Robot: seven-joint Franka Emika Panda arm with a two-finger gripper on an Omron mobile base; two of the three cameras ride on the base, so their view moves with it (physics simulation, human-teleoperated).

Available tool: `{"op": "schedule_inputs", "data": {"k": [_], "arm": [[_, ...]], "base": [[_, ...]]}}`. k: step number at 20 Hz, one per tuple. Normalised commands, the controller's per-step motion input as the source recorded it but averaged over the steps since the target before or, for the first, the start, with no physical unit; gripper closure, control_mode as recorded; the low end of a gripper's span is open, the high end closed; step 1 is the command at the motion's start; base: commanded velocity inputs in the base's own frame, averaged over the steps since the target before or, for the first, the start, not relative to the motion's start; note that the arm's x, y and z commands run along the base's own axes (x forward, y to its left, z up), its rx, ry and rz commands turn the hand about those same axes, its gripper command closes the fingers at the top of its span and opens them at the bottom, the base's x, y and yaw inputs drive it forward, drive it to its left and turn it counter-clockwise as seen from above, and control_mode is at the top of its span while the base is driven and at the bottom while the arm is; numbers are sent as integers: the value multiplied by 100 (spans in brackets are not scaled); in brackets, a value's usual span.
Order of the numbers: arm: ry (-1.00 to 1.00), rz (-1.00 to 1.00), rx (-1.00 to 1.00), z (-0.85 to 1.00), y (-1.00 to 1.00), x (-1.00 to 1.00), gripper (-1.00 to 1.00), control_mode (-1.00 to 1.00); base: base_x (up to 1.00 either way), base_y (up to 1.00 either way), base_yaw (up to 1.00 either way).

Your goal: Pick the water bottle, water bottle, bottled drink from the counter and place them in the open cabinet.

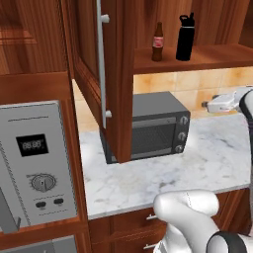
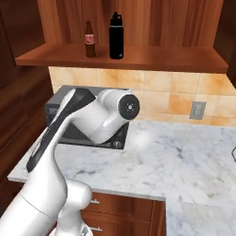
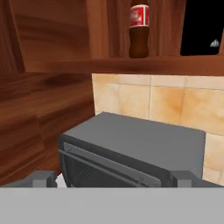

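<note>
Already shelved above the oven (image 1: 155, 126), drink (image 1: 157, 42) and bottle (image 1: 185, 37) stand upright together; claw (image 3: 112, 181) grip cannot be told.

Light: even, bright, soft | Shadows: faint under toaster oven (image 1: 158, 126) on surface (image 1: 148, 178) | Glare: none | Focus: slightly soft, low-resolution render

Glowing digits on the small black display (image 1: 32, 145) of the grey built-in oven panel (image 1: 34, 163) at left, roughly "88:88", too blurred to confirm. Red label with white lettering on the small slim brown glass bottle (image 3: 139, 29) on the wooden cabinet shelf (image 3: 131, 65), lettering too small and blurred to read. No other legible text anywhere.
</note>
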Motion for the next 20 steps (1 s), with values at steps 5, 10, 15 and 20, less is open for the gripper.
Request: {"op": "schedule_inputs", "data": {"k": [5,10,15,20], "arm": [[3,-4,-14,-91,29,-69,-100,-100],[0,-5,-13,-94,33,-42,-100,-100],[-1,-4,-2,-66,19,-6,-100,-100],[0,0,0,0,0,0,-100,-100]], "base": [[0,0,0],[0,0,0],[0,0,0],[0,0,0]]}}
